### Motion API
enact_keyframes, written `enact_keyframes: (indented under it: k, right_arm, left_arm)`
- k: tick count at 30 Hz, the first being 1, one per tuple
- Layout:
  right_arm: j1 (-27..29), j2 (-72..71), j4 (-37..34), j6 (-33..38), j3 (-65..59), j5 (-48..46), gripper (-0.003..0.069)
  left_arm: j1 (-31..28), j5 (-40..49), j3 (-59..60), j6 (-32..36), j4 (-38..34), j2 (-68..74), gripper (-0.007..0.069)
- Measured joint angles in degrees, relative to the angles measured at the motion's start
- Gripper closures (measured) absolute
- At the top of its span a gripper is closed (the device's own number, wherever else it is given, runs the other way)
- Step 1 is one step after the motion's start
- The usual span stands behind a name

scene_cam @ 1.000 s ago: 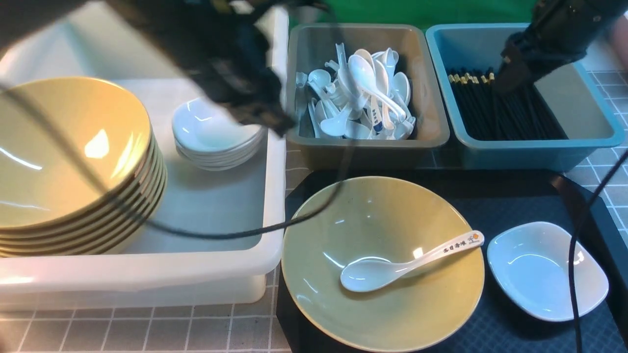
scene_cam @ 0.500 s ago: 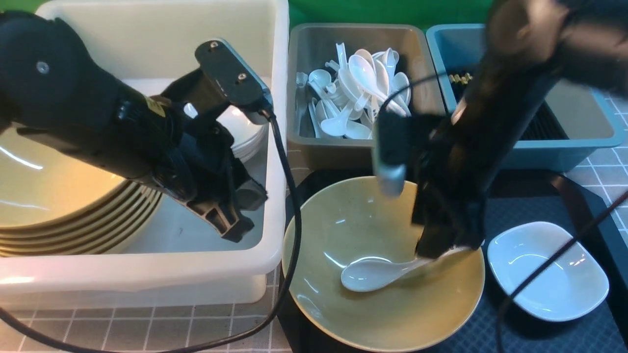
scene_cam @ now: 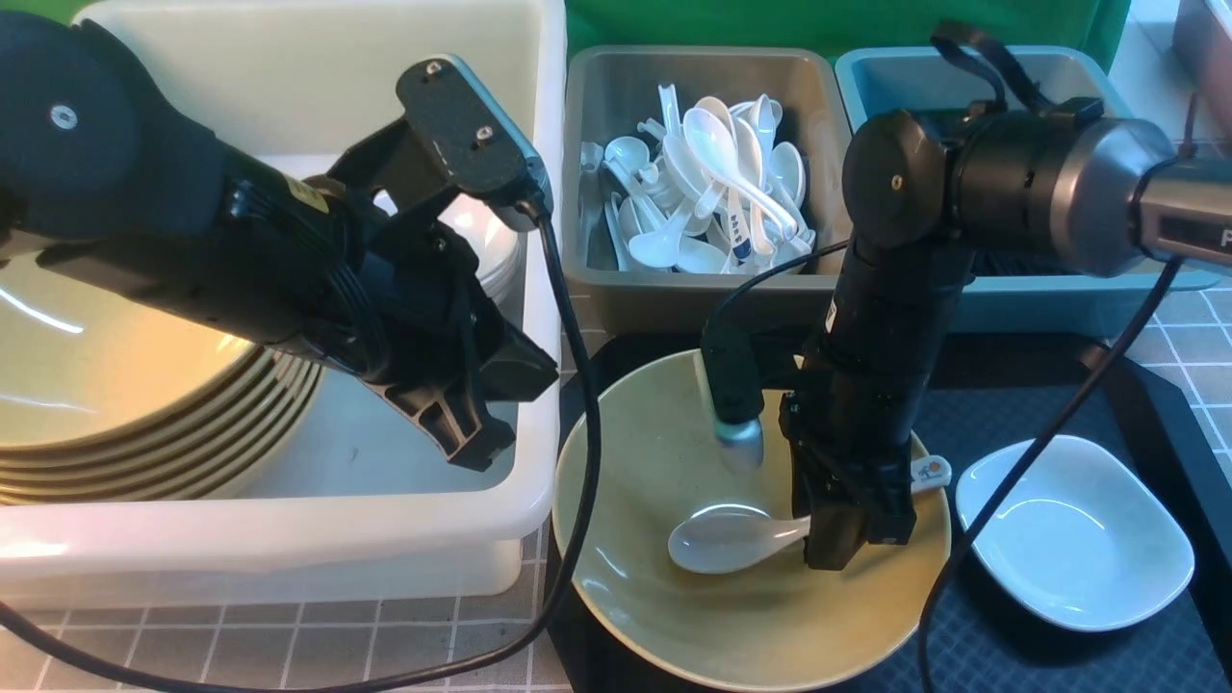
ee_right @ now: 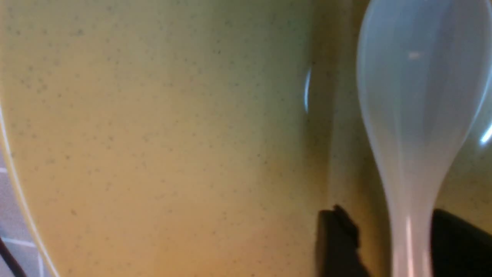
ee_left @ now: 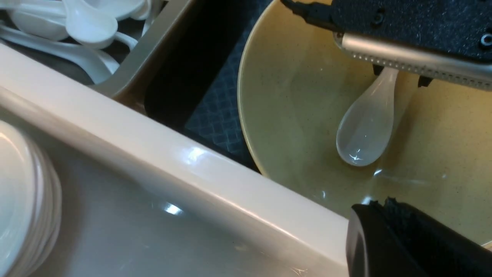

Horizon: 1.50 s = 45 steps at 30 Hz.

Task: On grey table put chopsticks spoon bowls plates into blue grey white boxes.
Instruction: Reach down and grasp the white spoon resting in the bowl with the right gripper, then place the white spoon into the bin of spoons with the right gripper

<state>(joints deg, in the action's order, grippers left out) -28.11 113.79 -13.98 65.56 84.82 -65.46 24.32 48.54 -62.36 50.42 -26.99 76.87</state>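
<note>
right tool (scene_cam: 849,549) astride spoon (scene_cam: 722,537) handle, gap one side | left tool (scene_cam: 472,448) closed, near white box (scene_cam: 289,551) rim

The spoon (scene_cam: 722,539) lies in the bowl (scene_cam: 654,597), bowl on the tray (scene_cam: 962,664), and a plate (scene_cam: 1073,534) is on that tray just right of the bowl. Left of the bowl, the big box (scene_cam: 289,539) holds stacked bowls (scene_cam: 115,385) and stacked plates (scene_cam: 496,250); behind the bowl, the spoon-filled box (scene_cam: 626,298), with a third box (scene_cam: 1039,298) behind-right.
</note>
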Motion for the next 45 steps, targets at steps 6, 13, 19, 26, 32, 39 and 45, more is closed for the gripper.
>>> enact_keyframes:
  k: [6,13,19,26,32,39,45]
  right_arm:
    - [0.0,0.61,0.67,1.58,0.05,-1.07,0.0564]
    - [0.0,-0.67,4.53,-4.68,7.66,-1.18,0.0562]
    - [1.1,-1.3,11.26,-14.53,21.81,0.58,0.0562]
    - [4.33,-0.51,11.52,-29.99,27.68,20.46,0.0562]
    - [6.69,5.7,11.7,-46.16,28.0,42.07,0.0562]
    - [7.34,10.95,11.65,-52.68,28.0,51.14,0.0478]
    - [7.95,9.14,11.65,-55.24,29.64,44.86,0.0228]
  left_arm:
    - [0.0,-0.21,0.0,0.0,0.0,0.0,0.0632]
    - [-0.05,-0.48,0.0,-0.27,0.0,0.0,0.0632]
    - [-0.25,-2.63,0.0,-1.8,0.0,0.0,0.0632]
    - [-0.25,-5.64,0.0,-2.0,-0.22,0.0,0.0632]
    - [-0.25,-5.78,0.0,-2.06,-2.26,0.0,0.0632]
    - [-0.25,-5.78,0.0,-2.09,-2.79,0.0,0.0632]
    - [-0.25,-5.78,0.0,-5.66,-2.86,0.0,0.0632]
